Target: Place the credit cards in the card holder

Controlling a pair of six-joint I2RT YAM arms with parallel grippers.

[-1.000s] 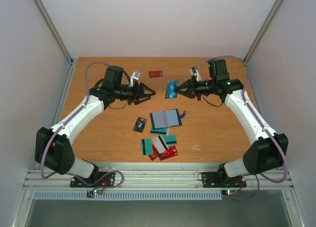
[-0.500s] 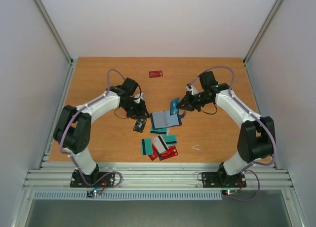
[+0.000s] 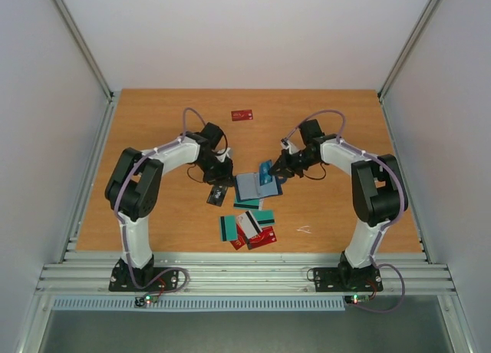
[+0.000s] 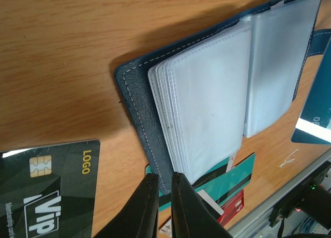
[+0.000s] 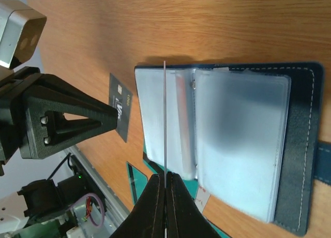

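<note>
Tabletop [image 3: 322, 207]: card holder [image 3: 253, 186] open; right claw [image 5: 165, 182] pinches card [image 5: 164, 108] over it.

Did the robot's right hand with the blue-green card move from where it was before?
Yes. The right gripper, holding a teal card, moved toward the near edge and slightly left, away from the lone red card, to the card holder.

The counter [image 4: 62, 46] is wood-grain, smooth, low sheen; card holder [image 4: 133, 101] cover looks like pebbled dark-blue leather w/ pale stitching; its sleeves [image 4: 207, 103] are frosted clear plastic, soft shine; dark card [image 4: 46, 196] is glossy plastic w/ metallic gold chip; teal card [image 4: 316, 111] thin smooth plastic; my left fingers [image 4: 146, 207] & right fingers [image 5: 153, 207] are matt black plastic.
</note>
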